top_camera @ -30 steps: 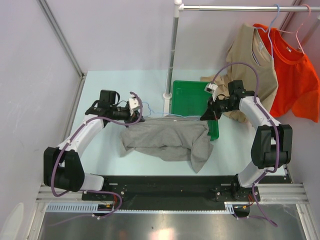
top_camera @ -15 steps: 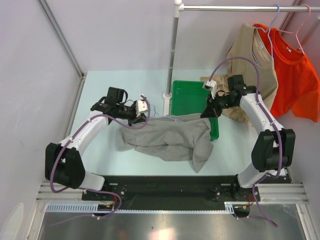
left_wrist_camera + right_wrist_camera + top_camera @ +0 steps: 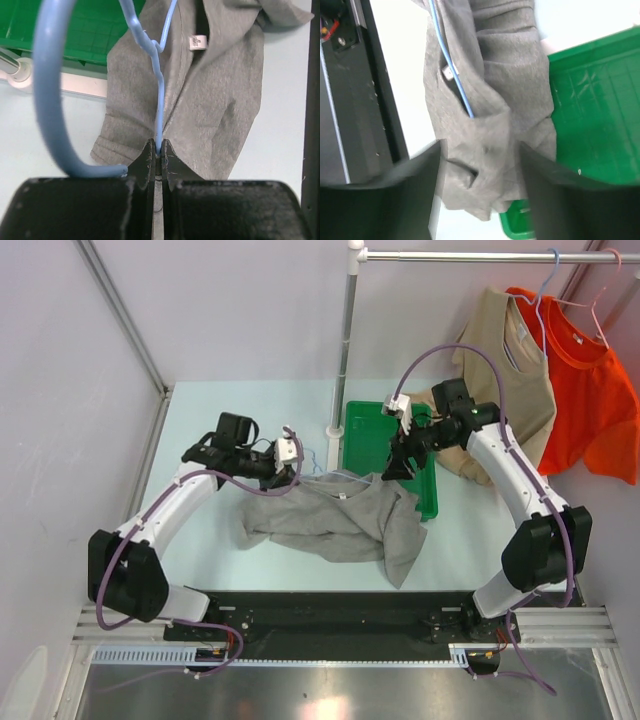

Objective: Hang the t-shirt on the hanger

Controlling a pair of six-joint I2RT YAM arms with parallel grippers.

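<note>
The grey t-shirt (image 3: 340, 525) lies crumpled on the table, its right side resting against the green tray. The pale blue wire hanger (image 3: 306, 456) runs into the shirt's neck opening (image 3: 197, 30). My left gripper (image 3: 290, 472) is shut on one of the hanger's (image 3: 158, 100) arms, beside the neck, and the hook curves up on the left. In the left wrist view the gripper (image 3: 157, 146) pinches the wire between its tips. My right gripper (image 3: 397, 468) stands open over the shirt's bunched right shoulder. Grey t-shirt cloth (image 3: 490, 75) and a length of hanger wire (image 3: 451, 65) show beyond the right gripper (image 3: 480, 150).
A green tray (image 3: 375, 435) sits behind the shirt, beside the rack's upright pole (image 3: 345, 350). On the rail at the right hang a tan shirt (image 3: 510, 370) and an orange-red t-shirt (image 3: 590, 390) on a pink hanger (image 3: 600, 310). A black base rail (image 3: 330, 610) runs along the near edge.
My right gripper has opened and let go of the shirt's right shoulder, then shifted left. The cloth has slumped down. The left gripper has moved slightly right with the hanger.
</note>
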